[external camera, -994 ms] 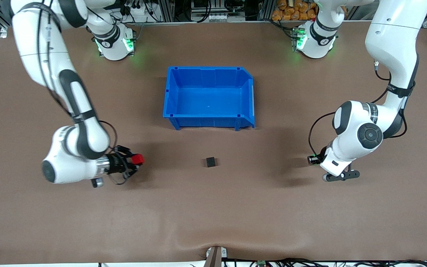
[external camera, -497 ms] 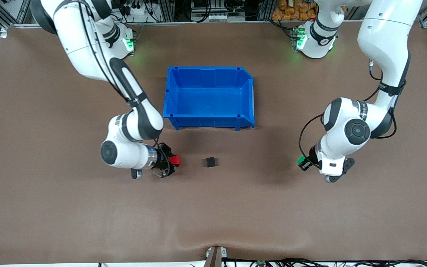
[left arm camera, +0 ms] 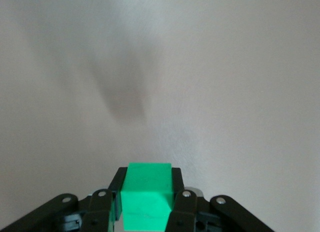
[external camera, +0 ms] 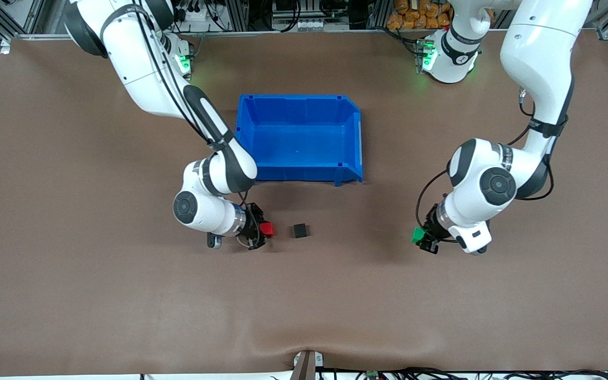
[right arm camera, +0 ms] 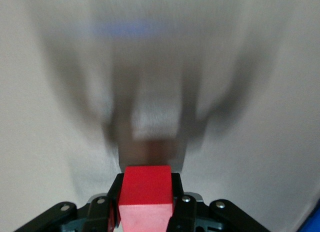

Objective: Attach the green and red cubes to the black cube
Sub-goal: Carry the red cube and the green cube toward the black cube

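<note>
The black cube (external camera: 299,230) sits on the brown table, nearer the front camera than the blue bin. My right gripper (external camera: 265,229) is shut on the red cube (external camera: 266,228) and holds it low, close beside the black cube on the right arm's side. The red cube (right arm camera: 147,192) fills the jaws in the right wrist view. My left gripper (external camera: 419,236) is shut on the green cube (external camera: 418,235), raised over the table toward the left arm's end, well apart from the black cube. The green cube (left arm camera: 146,192) sits between the fingers in the left wrist view.
An empty blue bin (external camera: 298,174) stands on the table farther from the front camera than the black cube. Both arm bases (external camera: 164,63) stand along the table's back edge. The brown table surface (external camera: 304,306) stretches open toward the front camera.
My right gripper has carried the red cube a long way toward the black cube. My left gripper has turned and moved toward the black cube, bringing the green cube into view.
</note>
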### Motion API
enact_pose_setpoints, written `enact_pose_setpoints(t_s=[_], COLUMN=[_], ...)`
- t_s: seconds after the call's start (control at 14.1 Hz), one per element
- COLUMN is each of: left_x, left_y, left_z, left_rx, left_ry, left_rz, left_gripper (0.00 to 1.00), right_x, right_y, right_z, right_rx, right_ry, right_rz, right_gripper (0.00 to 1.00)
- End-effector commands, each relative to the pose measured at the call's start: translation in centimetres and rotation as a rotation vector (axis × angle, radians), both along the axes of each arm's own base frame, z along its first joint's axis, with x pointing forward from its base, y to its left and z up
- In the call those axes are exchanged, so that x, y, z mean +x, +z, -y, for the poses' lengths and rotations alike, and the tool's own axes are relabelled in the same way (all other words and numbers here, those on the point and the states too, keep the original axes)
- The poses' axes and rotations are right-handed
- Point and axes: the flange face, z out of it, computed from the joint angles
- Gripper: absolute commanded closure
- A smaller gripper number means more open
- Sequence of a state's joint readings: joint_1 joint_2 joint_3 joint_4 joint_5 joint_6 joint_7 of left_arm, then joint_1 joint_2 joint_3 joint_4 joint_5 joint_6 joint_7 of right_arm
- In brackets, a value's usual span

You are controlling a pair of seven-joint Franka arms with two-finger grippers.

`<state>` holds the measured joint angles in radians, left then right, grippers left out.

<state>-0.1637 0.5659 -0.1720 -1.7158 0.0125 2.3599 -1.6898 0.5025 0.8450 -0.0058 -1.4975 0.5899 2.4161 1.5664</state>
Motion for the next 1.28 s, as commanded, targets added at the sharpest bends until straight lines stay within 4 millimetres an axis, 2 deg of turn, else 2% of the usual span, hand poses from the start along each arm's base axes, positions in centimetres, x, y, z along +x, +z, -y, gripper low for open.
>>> enact_pose_setpoints(t_s=[0.0,0.07,0.14,0.36,0.5,0.57,0.64,0.71,0.92,1.07,1.14,1.21], left_x=[0.8,0.2,-0.2,-1.8,-1.5,-1.9,-2.2,-2.5,-3.2,-4.2,-4.2,-4.4], left_y=[-1.8,-2.4,-3.0,-4.6,-4.9,-5.5,-6.0,-6.2,-7.0,-7.1,-7.2,-7.2], left_z=[4.7,7.5,9.3,12.9,14.6,15.9,16.9,17.5,18.6,20.2,20.2,20.4], left_rx=[-0.034,-0.044,-0.045,-0.043,-0.059,-0.060,-0.060,-0.060,-0.068,-0.070,-0.069,-0.068], left_ry=[0.218,0.261,0.320,0.401,0.427,0.435,0.434,0.446,0.502,0.534,0.542,0.539], left_rz=[-0.031,-0.045,-0.054,-0.076,-0.073,-0.075,-0.078,-0.081,-0.088,-0.093,-0.094,-0.094], left_gripper=[1.00,1.00,1.00,1.00,1.00,1.00,1.00,1.00,1.00,1.00,1.00,1.00], right_x=[0.2,0.0,-0.1,-0.2,-0.7,-0.8,-0.8,-0.4,1.1,2.4,3.1,3.2], right_y=[-0.4,-0.8,-0.8,-0.8,-1.0,-1.1,-1.3,-1.1,0.4,2.3,3.1,4.7], right_z=[-2.0,-2.5,-3.2,-5.6,-6.3,-6.3,-6.2,-5.7,-3.6,-1.7,-0.5,-0.1], right_rx=[0.014,0.016,0.022,0.040,0.032,0.029,0.011,-0.010,-0.013,-0.008,-0.019,-0.036], right_ry=[-0.039,-0.040,-0.037,-0.077,-0.061,-0.055,-0.039,-0.026,-0.033,-0.050,-0.047,-0.018], right_rz=[0.035,0.040,0.042,0.032,0.034,0.035,0.044,0.057,0.065,0.059,0.052,0.038], right_gripper=[1.00,1.00,1.00,1.00,1.00,0.66,0.05,0.00,0.00,0.00,0.00,0.00])
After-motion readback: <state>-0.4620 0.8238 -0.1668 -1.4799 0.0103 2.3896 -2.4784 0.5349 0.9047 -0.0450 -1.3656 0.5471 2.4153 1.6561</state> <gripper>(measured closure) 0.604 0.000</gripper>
